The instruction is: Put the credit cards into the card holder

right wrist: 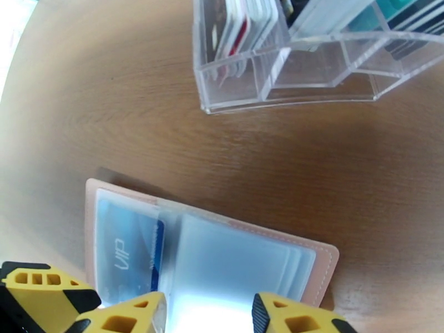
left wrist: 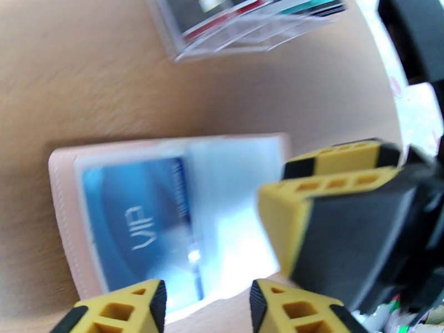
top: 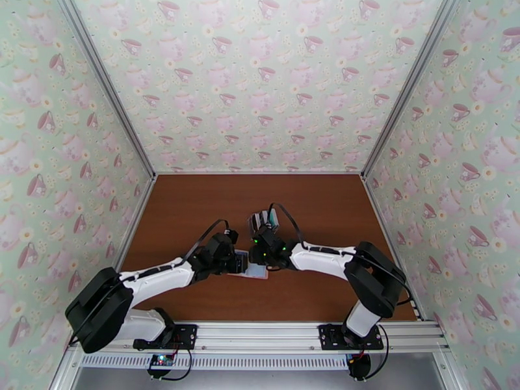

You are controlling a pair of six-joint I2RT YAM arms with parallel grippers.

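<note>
Lying open on the table (top: pixel 195 209): the card holder (right wrist: pixel 238 256), pink outside, spread flat with its pale frosted pockets facing up, near the middle of the brown surface, where the two arms meet.
Blue card (right wrist: pixel 125 248): marked VIP, it sits in the pocket on one half of the card holder. Most of it is under the frosted sleeve, and a darker blue strip shows along one long edge.
Left tool (left wrist: pixel 205 309): its yellow fingers stand apart with nothing between them, over the near edge of the card holder. Whether they touch it I cannot tell.
Right tool (right wrist: pixel 208 318): its fingers are also apart, over the half of the card holder that has the stacked frosted pockets. A bright glare lies in the gap, nothing is clamped that I can make out, and contact with the sleeves is unclear.
Tools together: they are close side by side above the card holder, the left one by the blue card's half.
Clear rack (right wrist: pixel 288 79): it stands on the table beyond the card holder, apart from it, with bare wood between.
Credit cards (right wrist: pixel 244 23): several stand upright on edge in the slots of the clear rack.
</note>
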